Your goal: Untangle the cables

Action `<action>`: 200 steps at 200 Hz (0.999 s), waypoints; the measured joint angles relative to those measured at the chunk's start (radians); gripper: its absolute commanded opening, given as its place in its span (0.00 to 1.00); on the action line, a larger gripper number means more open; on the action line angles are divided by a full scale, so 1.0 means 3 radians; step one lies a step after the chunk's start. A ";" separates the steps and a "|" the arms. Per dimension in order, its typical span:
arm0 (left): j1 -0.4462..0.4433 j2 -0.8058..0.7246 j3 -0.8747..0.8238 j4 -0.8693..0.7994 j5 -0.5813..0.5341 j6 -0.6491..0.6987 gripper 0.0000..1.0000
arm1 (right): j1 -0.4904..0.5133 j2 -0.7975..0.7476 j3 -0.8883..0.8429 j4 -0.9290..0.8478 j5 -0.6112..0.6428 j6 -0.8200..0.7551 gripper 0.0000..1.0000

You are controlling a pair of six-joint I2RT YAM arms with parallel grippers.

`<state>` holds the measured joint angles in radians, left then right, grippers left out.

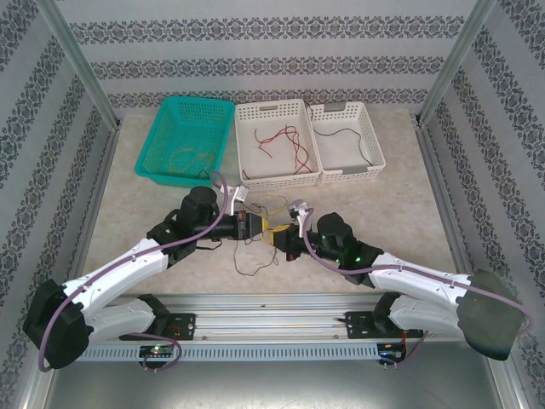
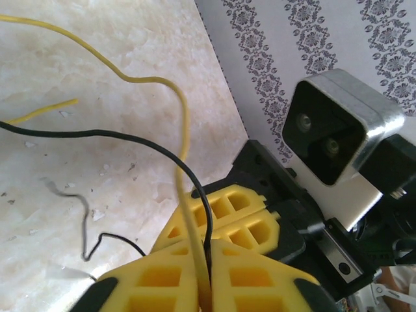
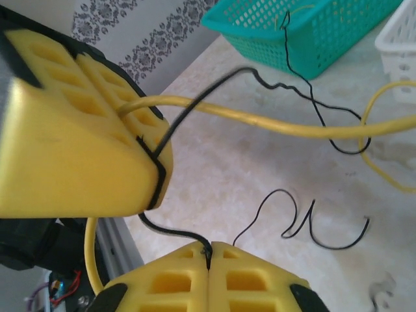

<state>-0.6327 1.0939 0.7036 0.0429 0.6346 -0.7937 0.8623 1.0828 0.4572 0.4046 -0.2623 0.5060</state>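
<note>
Teal basket [image 1: 162, 141], yellow cable [image 2: 184, 130], black cable [image 2: 97, 133], grey floral-striped walls [image 1: 255, 34]

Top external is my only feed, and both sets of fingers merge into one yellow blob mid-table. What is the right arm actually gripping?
Observer: In the right wrist view, the right fingers are shut on the black cable, and nothing else is in them.
Operator: And the left arm?
Observer: In the left wrist view, the yellow cable and the black cable both run into the seam between the left fingers, which look closed.
Operator: Is the black one taut between the two arms?
Observer: In the right wrist view, the short stretch between the two sets of fingers bends, so it looks slack.
</note>
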 measured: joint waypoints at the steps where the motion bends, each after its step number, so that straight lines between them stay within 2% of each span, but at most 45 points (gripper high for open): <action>1: 0.0000 -0.0001 0.0000 0.0000 0.0000 -0.0003 0.22 | 0.0000 0.0001 0.0000 -0.0004 -0.0003 0.0000 0.00; 31: 0.0000 -0.0051 0.0000 -0.0001 0.0004 0.0014 0.36 | 0.0000 0.0000 0.0000 0.0025 -0.0003 -0.0003 0.00; 87: 0.0000 -0.0219 -0.0015 -0.0001 0.0003 0.0014 0.49 | 0.0000 -0.0003 0.0000 0.0036 0.0034 0.0011 0.00; 117: 0.0000 -0.0264 -0.0038 -0.0011 -0.0010 0.0025 0.49 | -0.0003 -0.0088 -0.0011 0.0010 0.0161 0.0038 0.00; 151: 0.0000 -0.0276 -0.0042 -0.0072 -0.0037 0.0066 0.47 | -0.0126 -0.0425 -0.0140 -0.0015 0.0333 0.0126 0.00; 180: 0.0000 -0.0278 -0.0045 -0.0118 -0.0057 0.0112 0.36 | -0.0306 -0.0660 -0.0210 -0.0075 0.0378 0.0196 0.00; 200: 0.0000 -0.0278 -0.0051 -0.0117 -0.0058 0.0137 0.34 | -0.0384 -0.0746 -0.0235 -0.0092 0.0376 0.0240 0.00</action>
<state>-0.6327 1.0103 0.6884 0.0078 0.6170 -0.7525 0.7471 0.8589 0.3866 0.3771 -0.1493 0.5781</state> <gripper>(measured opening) 0.348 0.044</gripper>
